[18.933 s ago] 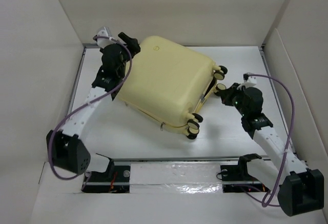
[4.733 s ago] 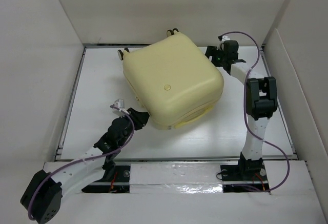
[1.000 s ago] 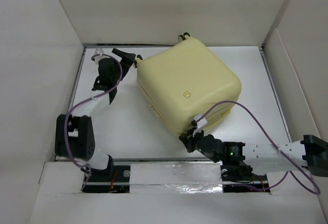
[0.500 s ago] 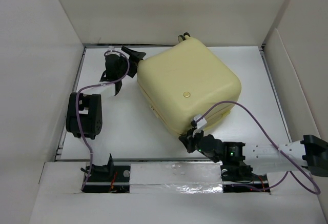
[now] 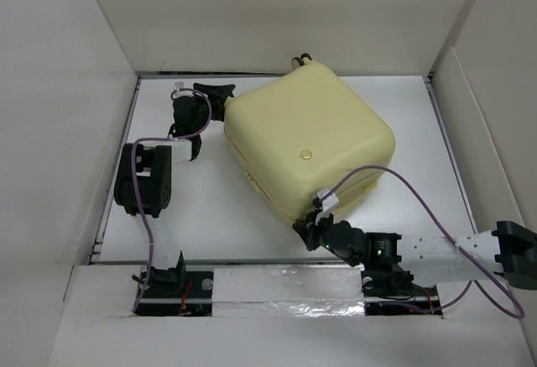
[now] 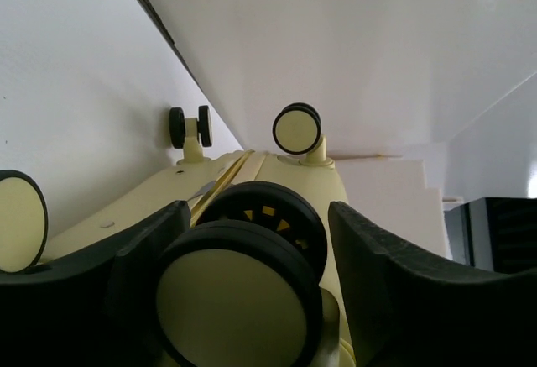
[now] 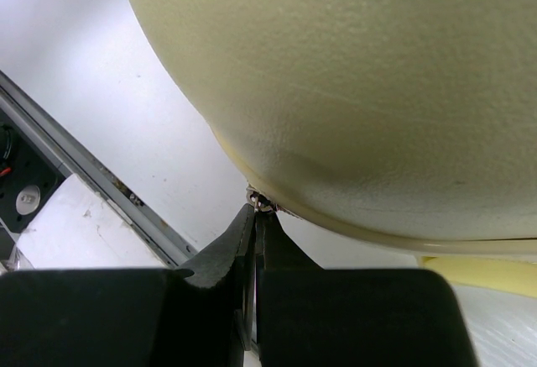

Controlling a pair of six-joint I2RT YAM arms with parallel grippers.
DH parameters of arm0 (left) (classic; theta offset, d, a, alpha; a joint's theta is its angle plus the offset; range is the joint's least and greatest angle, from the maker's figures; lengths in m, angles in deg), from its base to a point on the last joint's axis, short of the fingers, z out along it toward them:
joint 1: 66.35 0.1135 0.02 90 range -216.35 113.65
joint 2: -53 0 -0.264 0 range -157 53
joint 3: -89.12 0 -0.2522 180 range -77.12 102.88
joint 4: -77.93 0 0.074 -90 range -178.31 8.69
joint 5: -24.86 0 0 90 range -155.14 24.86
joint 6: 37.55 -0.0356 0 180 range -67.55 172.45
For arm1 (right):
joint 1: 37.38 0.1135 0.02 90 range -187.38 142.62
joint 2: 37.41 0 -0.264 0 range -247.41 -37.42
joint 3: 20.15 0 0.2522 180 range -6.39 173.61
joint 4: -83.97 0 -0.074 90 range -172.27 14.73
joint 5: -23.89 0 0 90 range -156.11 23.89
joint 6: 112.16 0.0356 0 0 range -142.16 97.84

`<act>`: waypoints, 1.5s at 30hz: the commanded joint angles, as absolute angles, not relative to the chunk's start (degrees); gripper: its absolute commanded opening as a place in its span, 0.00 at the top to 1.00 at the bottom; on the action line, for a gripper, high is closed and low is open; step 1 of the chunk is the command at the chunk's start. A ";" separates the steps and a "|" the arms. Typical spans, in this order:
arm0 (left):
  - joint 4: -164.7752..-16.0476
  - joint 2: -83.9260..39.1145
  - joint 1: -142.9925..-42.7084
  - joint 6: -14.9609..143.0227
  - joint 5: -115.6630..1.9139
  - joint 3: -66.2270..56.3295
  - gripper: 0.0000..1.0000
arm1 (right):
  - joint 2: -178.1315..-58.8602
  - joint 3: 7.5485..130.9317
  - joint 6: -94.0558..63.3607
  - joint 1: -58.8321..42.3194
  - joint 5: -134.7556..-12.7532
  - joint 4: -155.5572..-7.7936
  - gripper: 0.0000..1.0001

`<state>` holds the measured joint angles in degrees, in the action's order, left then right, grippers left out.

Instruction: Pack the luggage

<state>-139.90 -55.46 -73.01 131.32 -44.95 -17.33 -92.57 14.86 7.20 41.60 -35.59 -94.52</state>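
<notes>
Nearest me, at the suitcase's 6 o'clock edge, the right gripper (image 7: 256,216) has its fingers pressed together on what looks like the zipper pull (image 7: 263,203) at the seam, placed, I judge, to run the zip round. The luggage (image 5: 310,144) lies closed, shell up, mid-table (image 5: 210,207). Farther off, at its 10 o'clock corner, the left gripper (image 6: 256,216) straddles a wheel (image 6: 243,300), probably to brace the case against the pull. Its fingers stand spread just beside the wheel; I cannot tell whether they clamp it.
</notes>
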 commanded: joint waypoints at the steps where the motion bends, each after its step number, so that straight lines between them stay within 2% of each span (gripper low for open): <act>1: -152.28 -55.10 -73.65 135.41 -44.75 -17.35 0.50 | -90.94 16.02 7.54 43.39 -39.40 -102.40 1.00; 3: -155.00 -55.19 -73.65 135.42 -44.75 -17.79 0.75 | -90.68 16.11 7.37 43.39 -39.04 -102.31 1.00; 4: -156.41 -55.02 -73.65 135.42 -45.09 -19.62 0.94 | -90.15 16.11 7.28 43.39 -39.04 -102.31 1.00; 5: -157.90 -54.67 -73.65 135.25 -45.53 -20.68 1.00 | -89.98 16.19 7.02 43.39 -39.22 -102.40 1.00; 11: -159.50 -45.98 -69.52 129.28 -50.01 -32.89 1.00 | -86.03 16.19 5.53 37.33 -43.78 -102.05 1.00; 15: -160.29 -34.58 -67.58 124.79 -53.61 -43.70 1.00 | -80.59 17.59 2.72 31.19 -44.75 -97.22 1.00; 19: -159.50 -23.84 -67.05 120.49 -56.25 -56.25 1.00 | -74.79 22.32 -2.73 18.83 -46.16 -88.79 1.00; 22: -158.10 -15.05 -67.58 118.46 -57.22 -63.55 1.00 | -74.76 26.63 -7.03 11.25 -52.47 -85.00 1.00; 24: -154.43 -7.96 -67.58 117.41 -57.75 -66.90 1.00 | -77.65 28.31 -7.93 5.09 -62.71 -84.12 1.00; 25: -152.23 -5.30 -67.58 116.97 -58.19 -67.18 1.00 | -78.63 28.32 -7.92 3.76 -62.77 -83.25 1.00; 26: -149.77 -2.75 -67.58 116.61 -58.71 -67.01 1.00 | -79.42 27.45 -7.23 3.75 -68.69 -83.67 1.00; 29: -139.83 6.57 -66.97 113.02 -60.47 -62.89 1.00 | -80.48 20.62 -3.37 7.60 -72.00 -86.57 1.00; 34: -136.99 6.77 -66.97 112.12 -60.57 -61.99 1.00 | -78.99 16.46 2.35 19.28 -69.80 -87.89 1.00; 37: -139.90 5.19 -67.67 113.01 -59.78 -64.37 1.00 | -80.12 17.68 2.54 19.92 -70.86 -93.16 1.00; 40: -139.73 5.45 -68.20 112.57 -60.65 -67.00 1.00 | -83.19 22.24 -0.62 16.25 -74.10 -94.57 1.00; 44: -138.06 7.12 -68.20 111.60 -60.57 -68.94 1.00 | -88.12 30.31 -4.75 5.27 -86.91 -96.86 1.00; 45: -137.97 7.38 -68.20 111.25 -60.48 -69.29 1.00 | -89.43 32.35 -4.85 -0.41 -88.51 -97.38 1.00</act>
